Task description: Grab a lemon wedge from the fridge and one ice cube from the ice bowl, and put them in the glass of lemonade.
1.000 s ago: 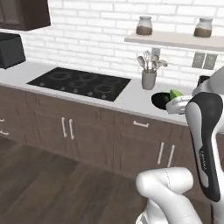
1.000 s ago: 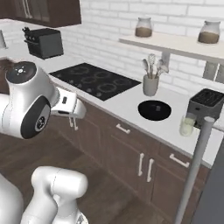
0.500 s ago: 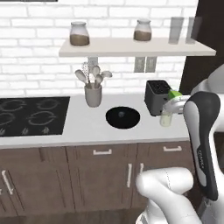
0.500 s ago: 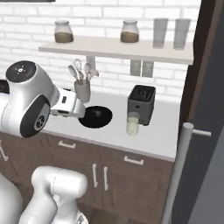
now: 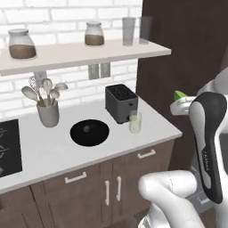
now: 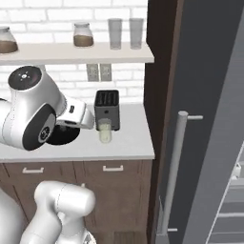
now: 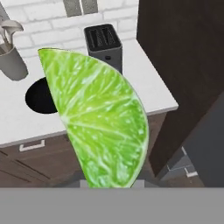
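The lemon wedge (image 7: 99,120) stands upright and very close to the hand camera, its green flesh and pale membranes facing the lens and its lower tip sunk between the fingers, which are closed on it. In the left base view the same wedge shows as a small green tip (image 5: 180,95) at the end of the white arm, held in the air to the right of the desk (image 5: 53,151) and in front of the dark brown panel beside the fridge (image 6: 209,119). The fridge's grey door with its long vertical bar handle (image 6: 177,171) stands at the right of the right base view. On the white desk the glass of lemonade (image 5: 135,122) stands just in front of the black toaster (image 5: 120,103), near the desk's right end. The ice bowl (image 5: 89,132), round and black, lies to the left of the glass, apart from it. Farther left, against the brick wall, is a grey utensil cup (image 5: 48,114) with spoons. On the shelf (image 5: 80,54) above stand two jars and two tall grey glasses (image 5: 128,31).
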Motion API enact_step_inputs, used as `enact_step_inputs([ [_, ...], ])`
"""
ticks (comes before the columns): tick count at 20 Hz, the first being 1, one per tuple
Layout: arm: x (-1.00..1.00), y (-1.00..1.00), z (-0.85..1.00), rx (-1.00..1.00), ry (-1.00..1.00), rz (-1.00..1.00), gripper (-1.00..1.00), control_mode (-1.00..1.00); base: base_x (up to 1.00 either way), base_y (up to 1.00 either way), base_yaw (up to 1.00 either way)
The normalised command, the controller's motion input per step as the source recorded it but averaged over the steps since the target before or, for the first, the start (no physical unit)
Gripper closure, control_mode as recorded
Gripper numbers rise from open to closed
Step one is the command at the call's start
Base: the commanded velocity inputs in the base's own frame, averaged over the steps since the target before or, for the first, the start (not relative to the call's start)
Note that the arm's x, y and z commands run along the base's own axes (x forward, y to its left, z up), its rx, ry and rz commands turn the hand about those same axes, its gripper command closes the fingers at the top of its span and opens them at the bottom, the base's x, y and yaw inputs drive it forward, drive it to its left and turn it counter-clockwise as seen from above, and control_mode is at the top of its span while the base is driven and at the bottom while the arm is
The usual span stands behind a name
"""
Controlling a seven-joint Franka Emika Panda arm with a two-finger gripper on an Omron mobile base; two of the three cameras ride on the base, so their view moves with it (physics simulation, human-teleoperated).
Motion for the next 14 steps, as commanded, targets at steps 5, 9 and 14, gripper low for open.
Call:
enact_step_inputs([
  [5, 0.00, 0.00, 0.00, 0.00, 0.00, 0.00, 1.00, 1.00, 0.29, 0.24, -0.08],
  [9, 0.00, 0.00, 0.00, 0.00, 0.00, 0.00, 1.00, 1.00, 0.75, 0.29, -0.16],
  [14, 0.00, 0.00, 0.00, 0.00, 0.00, 0.00, 1.00, 1.00, 0.67, 0.45, -0.15],
])
